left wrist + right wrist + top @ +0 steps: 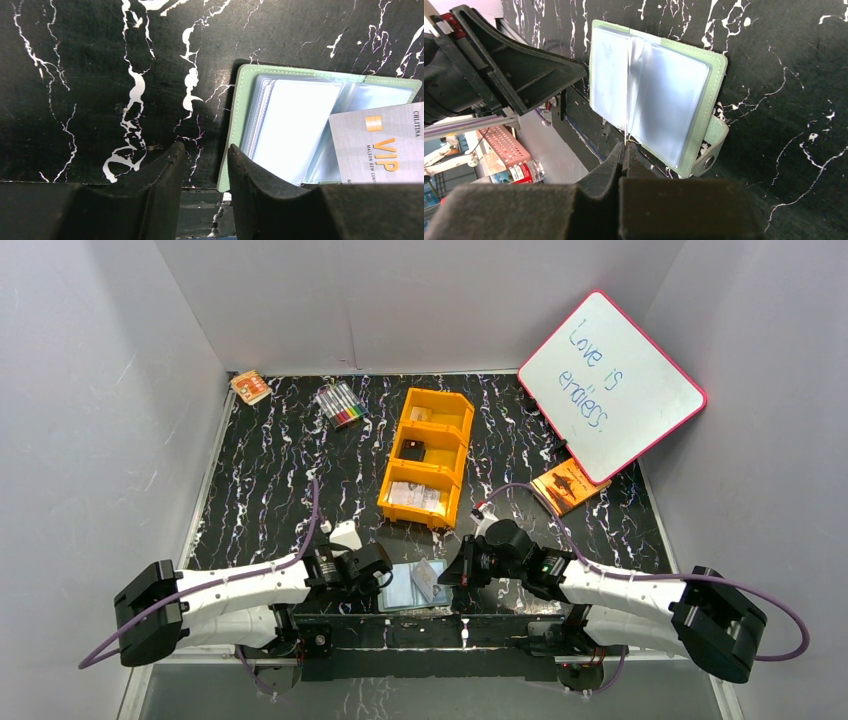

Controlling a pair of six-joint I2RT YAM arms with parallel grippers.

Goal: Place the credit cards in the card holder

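Right wrist: pinches one credit card [377, 150] edge-on between the shut fingertips of the right gripper [624, 152], over the card holder [659, 100]. Lies open, clear pockets up, at the near edge of the black marbled table [75, 75]. Left wrist: shows fingers of the left gripper [205, 155] apart, gripping nothing, one overlapping the holder's edge. Farther back, whitish cards [414, 496] in the orange tray [462, 422], nearest compartment.

Sage-green card holder [295, 130]; black, white-veined table [75, 75]
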